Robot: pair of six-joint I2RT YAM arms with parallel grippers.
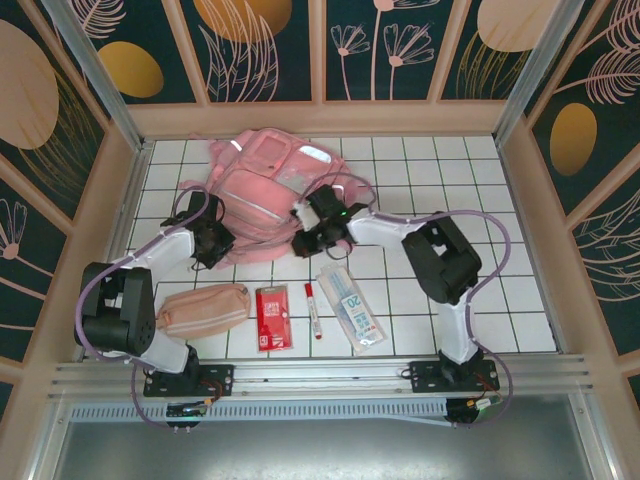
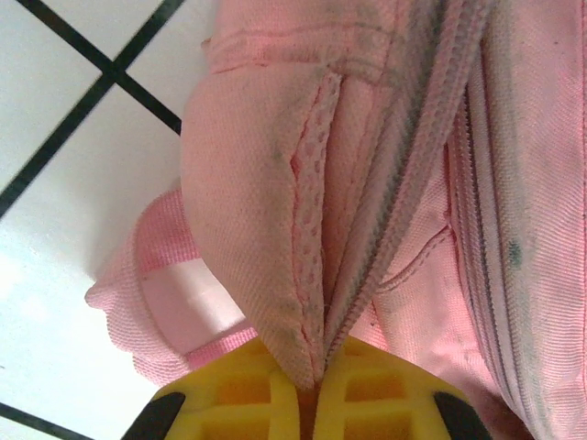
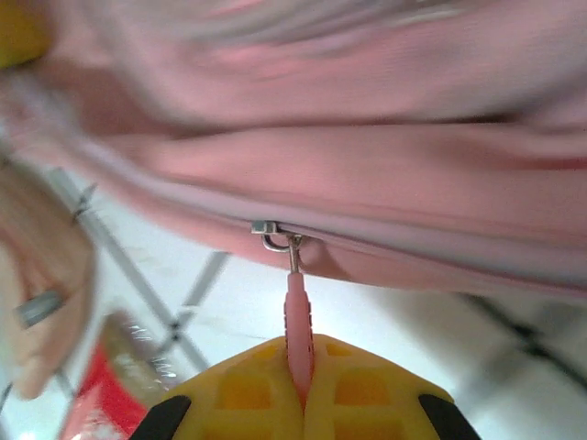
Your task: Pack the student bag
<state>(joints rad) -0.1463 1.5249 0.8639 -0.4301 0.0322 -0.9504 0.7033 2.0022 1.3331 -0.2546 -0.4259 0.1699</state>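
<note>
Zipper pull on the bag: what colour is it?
Pink zipper pull, like the student bag; right wrist view shows it best.

Overhead cam is bright and even, pretty sharp, with just soft shadows on the white worktop (image 1: 400, 160) and a bit of bowing at the edges. Left wrist is crisp on the student bag (image 2: 266, 183) weave, with the worktop beside it blown out. Right wrist is smeary and blurred except around the zipper pull and gripper fingers.
</note>
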